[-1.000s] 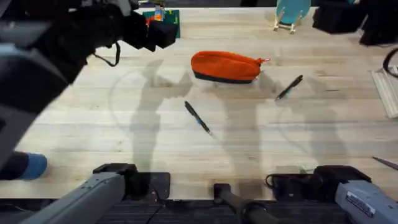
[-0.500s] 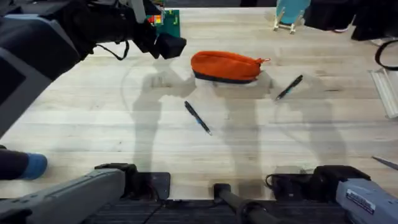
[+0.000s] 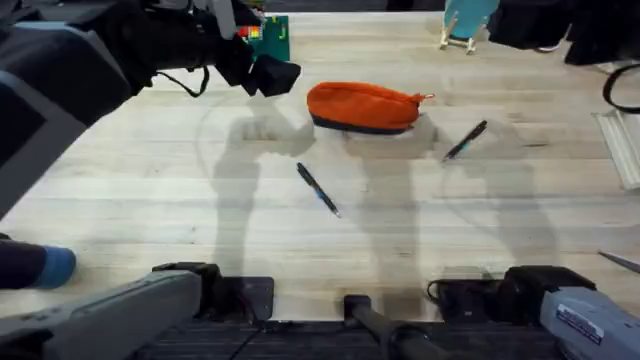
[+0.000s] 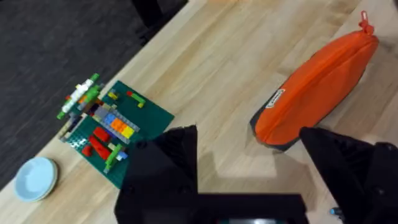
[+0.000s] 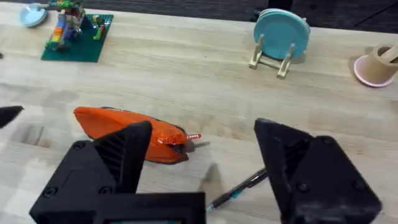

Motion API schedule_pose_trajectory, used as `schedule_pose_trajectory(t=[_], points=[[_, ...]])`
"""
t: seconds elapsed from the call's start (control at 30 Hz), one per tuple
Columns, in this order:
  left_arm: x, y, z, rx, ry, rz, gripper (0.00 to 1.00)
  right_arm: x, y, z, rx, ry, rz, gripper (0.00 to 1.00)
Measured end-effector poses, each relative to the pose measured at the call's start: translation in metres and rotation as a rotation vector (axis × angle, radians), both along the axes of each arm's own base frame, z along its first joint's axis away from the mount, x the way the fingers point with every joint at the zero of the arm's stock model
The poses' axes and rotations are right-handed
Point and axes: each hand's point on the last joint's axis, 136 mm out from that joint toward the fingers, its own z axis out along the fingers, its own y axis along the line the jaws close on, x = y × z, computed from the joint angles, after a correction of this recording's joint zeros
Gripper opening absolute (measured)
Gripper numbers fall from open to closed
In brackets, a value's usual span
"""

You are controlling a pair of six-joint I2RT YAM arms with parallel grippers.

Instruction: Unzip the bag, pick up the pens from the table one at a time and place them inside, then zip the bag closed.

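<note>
The orange bag (image 3: 362, 106) lies zipped on the table (image 3: 150, 200), its pull tab (image 5: 193, 137) at its right end. One pen (image 3: 318, 189) lies in front of the bag, the other pen (image 3: 465, 141) to its right. My left gripper (image 3: 275, 72) hovers just left of the bag, and its wrist view shows it open (image 4: 247, 134) with the bag (image 4: 317, 87) beyond. My right gripper (image 5: 202, 127) is open and held high above the back right of the table, to the right of the bag (image 5: 106, 123) and behind it.
A green brick plate with a toy build (image 3: 262, 30) sits at the back left. A blue plate in a wooden rack (image 3: 468, 20) stands at the back right, with a pinkish cup (image 5: 376, 65) beside it. A blue object (image 3: 50, 265) lies at the front left.
My left gripper has moved right and slightly nearer, closing in on the bag's left end. Bag and pens have not moved.
</note>
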Motion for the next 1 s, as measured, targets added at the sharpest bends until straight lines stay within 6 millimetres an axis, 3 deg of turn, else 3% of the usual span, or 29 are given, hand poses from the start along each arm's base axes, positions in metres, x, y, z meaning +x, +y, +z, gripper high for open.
schedule_pose_trajectory(t=[0.33, 0.57, 1.0], points=[[0.005, -0.01, -0.034, -0.048, 0.102, -0.057, 0.993, 0.0, 0.0, 0.0, 0.0, 0.0, 0.0, 0.996], [-0.003, -0.032, -0.04, -0.092, 0.048, -0.257, 0.992, 0.0, 0.0, 0.0, 0.0, -0.001, 0.0, 0.996], [-0.006, -0.049, -0.074, -0.144, 0.009, -0.457, 0.993, 0.0, 0.0, 0.0, 0.0, -0.001, 0.0, 0.996]])
